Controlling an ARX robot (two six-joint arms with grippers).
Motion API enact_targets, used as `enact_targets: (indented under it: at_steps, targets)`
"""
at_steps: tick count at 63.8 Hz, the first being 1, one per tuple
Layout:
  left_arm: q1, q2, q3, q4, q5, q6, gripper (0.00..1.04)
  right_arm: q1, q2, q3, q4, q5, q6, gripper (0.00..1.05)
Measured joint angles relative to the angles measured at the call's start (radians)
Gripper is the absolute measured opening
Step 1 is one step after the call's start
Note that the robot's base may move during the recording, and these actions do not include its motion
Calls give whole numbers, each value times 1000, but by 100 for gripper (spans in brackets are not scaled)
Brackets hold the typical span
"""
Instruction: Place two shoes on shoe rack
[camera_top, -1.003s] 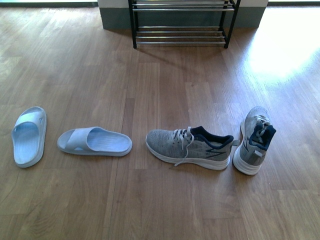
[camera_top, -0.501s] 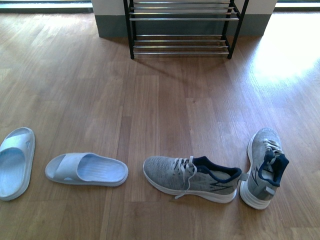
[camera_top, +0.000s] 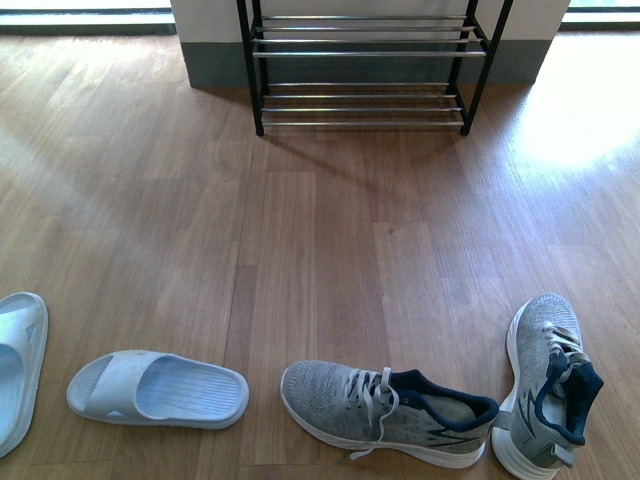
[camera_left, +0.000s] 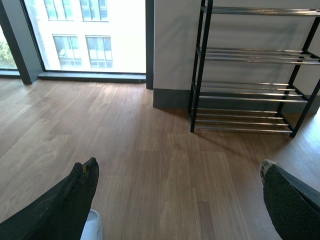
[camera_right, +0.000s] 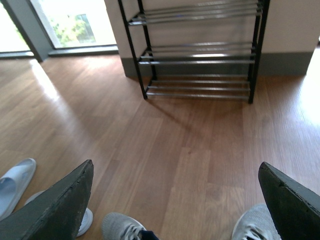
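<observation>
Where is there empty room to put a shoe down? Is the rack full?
The rack shelves that show are all bare. The wide floor between the rack and the row of shoes is free too. It is crowded close to the robot: two blue slides and two grey sneakers lie in one row, the sneakers very close together.
</observation>
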Motion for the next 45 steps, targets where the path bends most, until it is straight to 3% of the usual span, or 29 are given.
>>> enact_targets:
  at_steps: [10,23,34,45]
  targets:
    - [0,0,0,0,0,0,95,-22,713,165,251,79,-31,96]
    - [0,0,0,0,0,0,95,-63,1472,479,311,261,-91,96]
    - [0,0,0,0,0,0,95,-113,1734,631,271,326,-119,96]
    - [0,0,0,0,0,0,95,-129,1851,719,219,326,-140,96]
